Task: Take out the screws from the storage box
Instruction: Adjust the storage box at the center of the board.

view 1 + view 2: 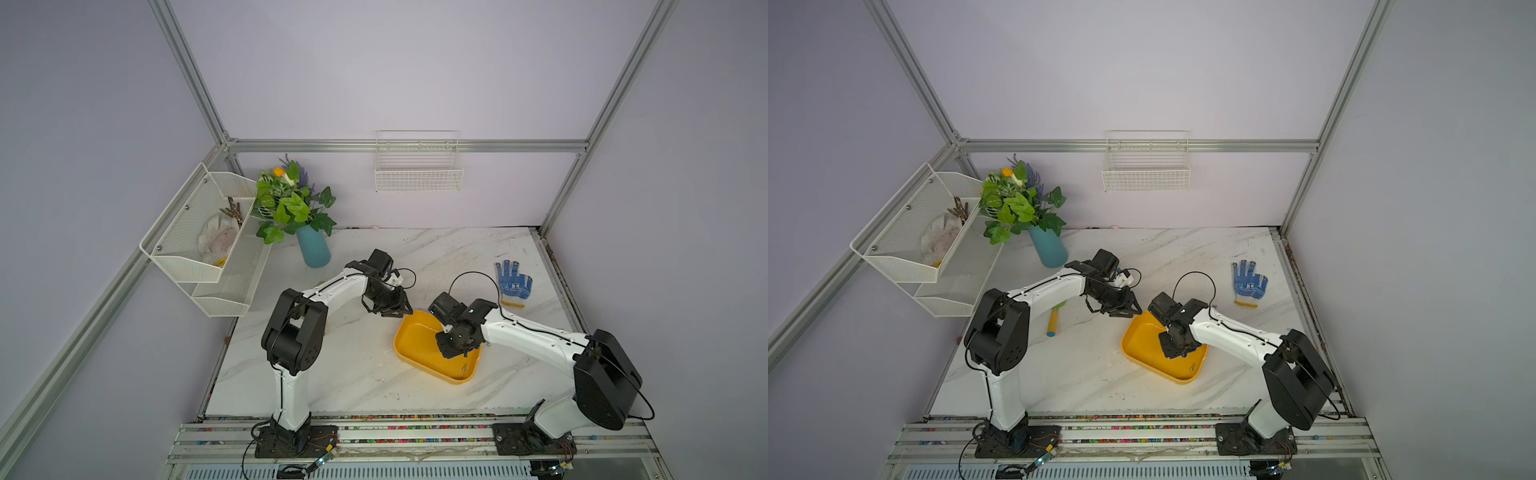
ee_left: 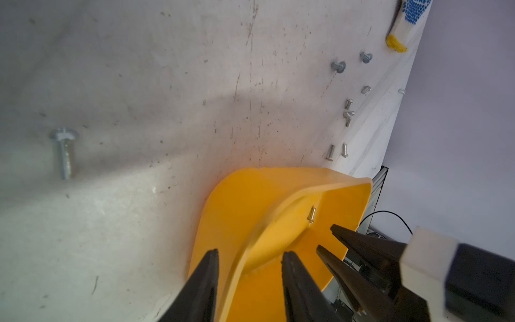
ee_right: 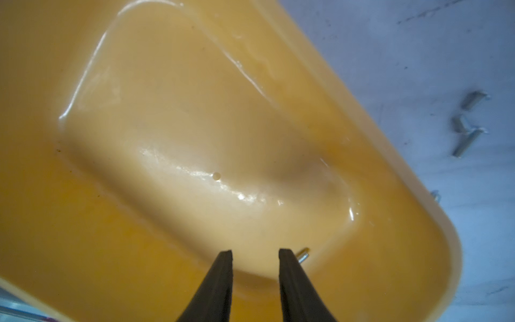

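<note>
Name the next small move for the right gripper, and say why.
Probably nudge the right gripper sideways until the one screw left in the storage box sits between its fingertips. Its jaws stand open and empty over the box floor, and that screw lies just outside one fingertip. The other screws already lie on the table.

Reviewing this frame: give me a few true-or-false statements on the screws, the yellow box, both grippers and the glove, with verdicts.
1. A screw lies inside the storage box. True.
2. The right gripper grips that screw. False: its jaws stand open and empty, with the screw beside them.
3. The left gripper straddles the storage box's wall. True.
4. The glove lies in the storage box. False: it lies on the table, apart from it.
5. Other screws lie on the table. True.
</note>
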Controlling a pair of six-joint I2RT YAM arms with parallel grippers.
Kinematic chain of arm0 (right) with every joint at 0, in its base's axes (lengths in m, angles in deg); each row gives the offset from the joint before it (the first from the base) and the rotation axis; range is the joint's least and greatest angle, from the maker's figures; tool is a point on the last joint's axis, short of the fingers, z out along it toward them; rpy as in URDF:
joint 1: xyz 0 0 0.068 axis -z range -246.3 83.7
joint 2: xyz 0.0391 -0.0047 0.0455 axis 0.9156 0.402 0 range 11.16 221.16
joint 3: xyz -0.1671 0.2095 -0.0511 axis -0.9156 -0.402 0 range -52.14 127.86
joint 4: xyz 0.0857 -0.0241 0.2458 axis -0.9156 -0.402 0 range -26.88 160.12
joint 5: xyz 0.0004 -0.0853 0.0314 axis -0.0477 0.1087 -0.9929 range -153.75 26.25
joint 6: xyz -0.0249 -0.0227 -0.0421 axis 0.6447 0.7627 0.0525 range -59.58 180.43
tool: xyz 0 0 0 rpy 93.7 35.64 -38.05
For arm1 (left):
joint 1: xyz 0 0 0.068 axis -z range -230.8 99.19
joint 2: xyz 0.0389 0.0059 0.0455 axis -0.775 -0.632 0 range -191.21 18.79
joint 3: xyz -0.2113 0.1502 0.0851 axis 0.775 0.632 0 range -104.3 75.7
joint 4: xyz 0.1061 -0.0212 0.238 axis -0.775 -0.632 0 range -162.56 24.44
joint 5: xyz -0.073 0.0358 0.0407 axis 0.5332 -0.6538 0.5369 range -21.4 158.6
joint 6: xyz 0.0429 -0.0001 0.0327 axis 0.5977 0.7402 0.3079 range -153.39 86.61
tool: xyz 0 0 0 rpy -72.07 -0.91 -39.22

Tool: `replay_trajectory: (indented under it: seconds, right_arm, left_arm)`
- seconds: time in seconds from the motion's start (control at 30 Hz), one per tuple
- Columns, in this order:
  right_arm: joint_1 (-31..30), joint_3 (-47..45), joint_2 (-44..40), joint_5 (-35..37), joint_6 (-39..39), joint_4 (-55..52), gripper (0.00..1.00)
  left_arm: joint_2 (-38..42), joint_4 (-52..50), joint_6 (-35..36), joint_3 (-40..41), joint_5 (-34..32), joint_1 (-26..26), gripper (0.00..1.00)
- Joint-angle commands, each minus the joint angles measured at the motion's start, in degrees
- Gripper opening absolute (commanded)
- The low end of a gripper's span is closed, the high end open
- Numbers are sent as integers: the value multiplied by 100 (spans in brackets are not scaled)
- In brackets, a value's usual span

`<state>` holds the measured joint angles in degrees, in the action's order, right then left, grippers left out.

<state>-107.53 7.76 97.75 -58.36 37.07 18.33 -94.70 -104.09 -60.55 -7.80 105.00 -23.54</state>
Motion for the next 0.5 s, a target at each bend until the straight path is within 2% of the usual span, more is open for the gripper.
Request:
replay_trajectory:
  seconds: [0.0,0.1,0.23,0.47]
  right_arm:
    - [216,83,-273,461,182,-89,35]
    - [454,4,-317,343,257,26,36]
    - [761,-160,-210,215,350,305,37]
    - [920,91,300,284,655,460,38]
  left_arm:
    - [-79,-135,132,-557,31,-37,42]
    - [-29,-136,171,-551,-168,-50,43]
    - [-271,-256,279,-790,10,-55,43]
    - [-505,-528,548,-848,32,-63,43]
